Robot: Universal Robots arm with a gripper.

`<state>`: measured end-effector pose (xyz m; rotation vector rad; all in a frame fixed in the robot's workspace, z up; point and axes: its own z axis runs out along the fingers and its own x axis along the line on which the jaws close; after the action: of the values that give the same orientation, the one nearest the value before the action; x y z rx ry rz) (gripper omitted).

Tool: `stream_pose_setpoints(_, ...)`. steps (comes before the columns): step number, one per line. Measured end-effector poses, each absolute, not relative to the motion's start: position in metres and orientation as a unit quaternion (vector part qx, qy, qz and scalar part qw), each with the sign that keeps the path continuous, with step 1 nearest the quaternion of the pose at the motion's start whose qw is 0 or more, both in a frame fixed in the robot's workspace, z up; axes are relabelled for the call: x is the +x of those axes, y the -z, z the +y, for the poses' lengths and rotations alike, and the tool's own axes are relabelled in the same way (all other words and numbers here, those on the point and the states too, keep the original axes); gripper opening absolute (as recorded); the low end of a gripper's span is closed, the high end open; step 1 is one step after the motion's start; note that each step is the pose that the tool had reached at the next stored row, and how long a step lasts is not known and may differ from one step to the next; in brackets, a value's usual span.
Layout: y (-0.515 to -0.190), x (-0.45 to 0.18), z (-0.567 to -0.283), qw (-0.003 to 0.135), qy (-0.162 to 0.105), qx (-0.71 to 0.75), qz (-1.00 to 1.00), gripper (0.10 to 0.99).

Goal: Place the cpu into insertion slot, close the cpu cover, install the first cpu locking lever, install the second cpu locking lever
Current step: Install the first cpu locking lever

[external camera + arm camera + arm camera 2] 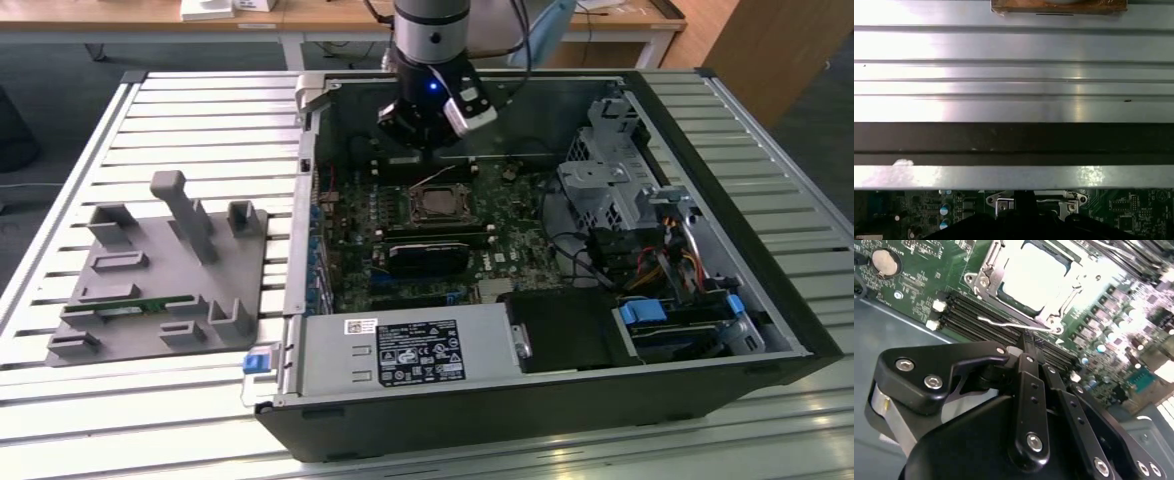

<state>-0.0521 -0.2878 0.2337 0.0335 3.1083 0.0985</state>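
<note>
CPU (1034, 272) already sits in the insertion slot (437, 208) on the green motherboard (914, 270), with the cpu cover (1054, 305) down around it as far as you can judge. Your gripper (1026, 342) hovers just beside the socket, jaws drawn narrow with nothing visibly between them, tip touching or nearly touching the thin wire locking lever (1014, 326). To do this well, press on the lever's free end, keep the push steady, and avoid the memory slots (979, 320) alongside.
</note>
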Motion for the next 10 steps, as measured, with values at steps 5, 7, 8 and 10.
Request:
stream_pose_setpoints(5,-0.2289,-0.0425,-0.2875,0.015,-0.032,0.01,0.999,0.106)
stream_pose_setpoints(7,-0.2268,-0.0416,-0.2873,0.015,-0.032,0.009,0.999,0.106)
stream_pose_setpoints(8,-0.2257,-0.0415,-0.2871,0.015,-0.032,0.005,0.999,0.106)
stream_pose_setpoints(10,-0.2239,-0.0411,-0.2864,0.015,-0.032,-0.001,0.999,0.106)
